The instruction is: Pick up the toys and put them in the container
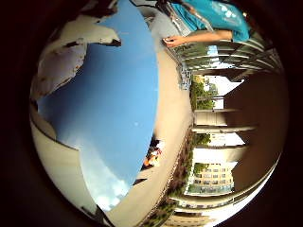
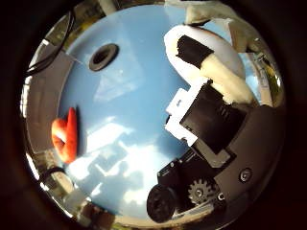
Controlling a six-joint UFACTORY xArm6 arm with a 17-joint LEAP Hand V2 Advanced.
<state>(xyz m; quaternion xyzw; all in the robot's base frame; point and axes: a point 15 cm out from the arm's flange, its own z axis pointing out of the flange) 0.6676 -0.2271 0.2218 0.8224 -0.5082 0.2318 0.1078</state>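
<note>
Glossy light-blue tabletop (image 2: 124, 96) carries an orange soft toy (image 2: 66, 135) near its edge and a dark round ring (image 2: 103, 56) farther off, while the white-and-black hand (image 2: 211, 96), clear of both, shows too little to tell its grip.

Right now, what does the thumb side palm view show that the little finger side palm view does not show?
Only the thumb side view shows an orange toy lying on the blue surface, a dark ring on that surface, and the hand, whose white and black parts reach far in. Only the little finger side view shows a person's arm, railings and buildings beyond the table. Both views share the blue table surface.
</note>
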